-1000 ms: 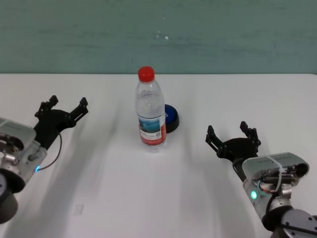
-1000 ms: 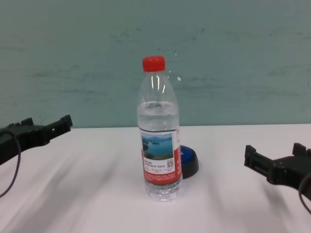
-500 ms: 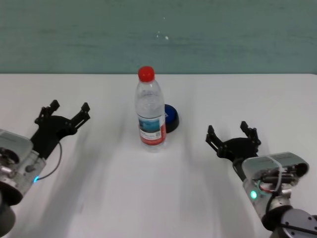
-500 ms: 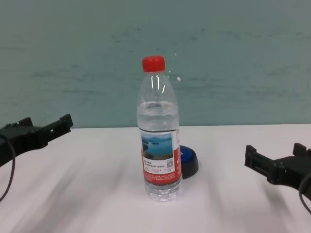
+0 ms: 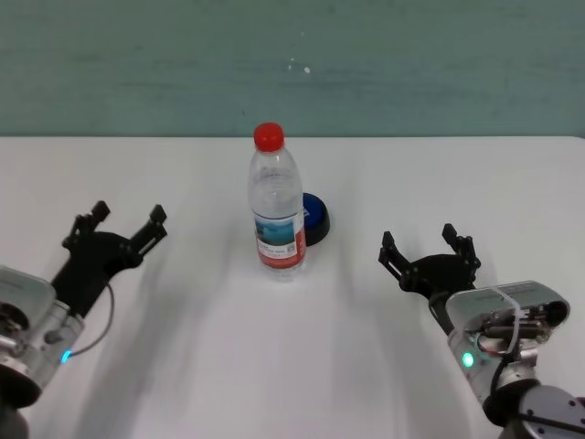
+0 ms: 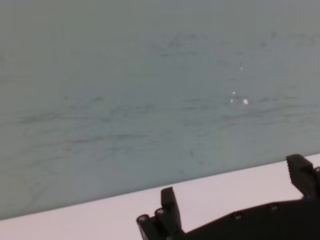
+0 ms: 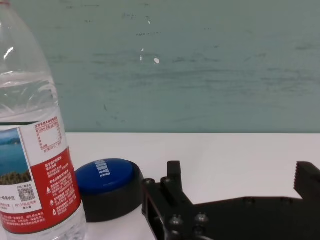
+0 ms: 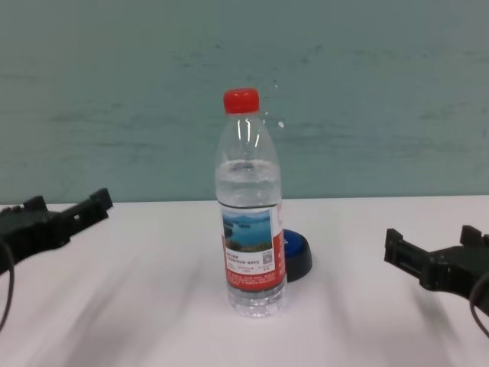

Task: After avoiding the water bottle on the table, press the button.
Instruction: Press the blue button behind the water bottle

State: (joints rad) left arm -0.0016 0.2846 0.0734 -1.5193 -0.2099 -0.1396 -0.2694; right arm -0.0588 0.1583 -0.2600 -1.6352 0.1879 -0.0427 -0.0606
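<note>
The water bottle stands upright mid-table, clear with a red cap and a lake label; it also shows in the chest view and the right wrist view. The blue button with a black base sits just behind the bottle, to its right, partly hidden by it in the chest view and plain in the right wrist view. My left gripper is open and empty, far left of the bottle. My right gripper is open and empty, right of the bottle and nearer me than the button.
The white table runs wide to a teal wall at the back. Nothing else stands on it. The left wrist view shows only the wall, the table edge and its own fingertips.
My left gripper has drawn back toward me, staying open. The right gripper, the bottle and the button have not moved.
</note>
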